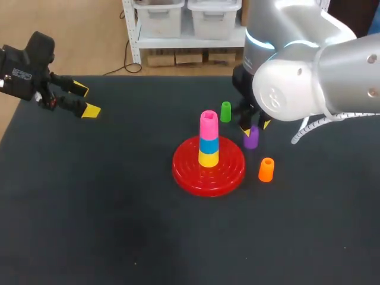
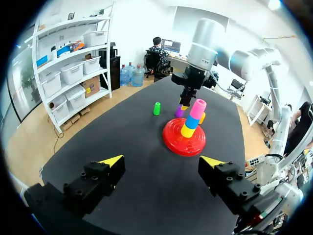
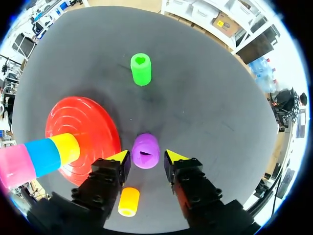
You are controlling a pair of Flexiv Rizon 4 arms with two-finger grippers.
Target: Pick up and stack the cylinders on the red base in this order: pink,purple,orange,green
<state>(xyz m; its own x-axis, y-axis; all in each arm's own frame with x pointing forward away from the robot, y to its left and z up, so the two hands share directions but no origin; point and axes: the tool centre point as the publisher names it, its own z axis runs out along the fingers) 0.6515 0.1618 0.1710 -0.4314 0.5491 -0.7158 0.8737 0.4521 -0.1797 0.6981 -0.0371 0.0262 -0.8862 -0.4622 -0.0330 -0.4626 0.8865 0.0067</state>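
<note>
The red base [image 1: 184, 172] carries a stack of yellow, blue and, on top, the pink cylinder [image 1: 208, 124]. Just right of it stands the purple cylinder [image 1: 251, 139] on the table. My right gripper [image 1: 255, 127] is over it. In the right wrist view the purple cylinder [image 3: 145, 151] sits between the yellow tips of the right gripper [image 3: 145, 157], with a thin gap on each side. The green cylinder [image 1: 225, 111] stands behind the base, and the orange cylinder [image 1: 266, 169] to its right front. My left gripper [image 1: 81, 100] hangs open and empty at the far left.
The green cylinder [image 3: 141, 69] stands well ahead of the right gripper and the orange cylinder [image 3: 128, 201] lies beneath its left finger. The stack [image 2: 191, 119] stands close beside the right arm. Bare black mat fills the table's front and left.
</note>
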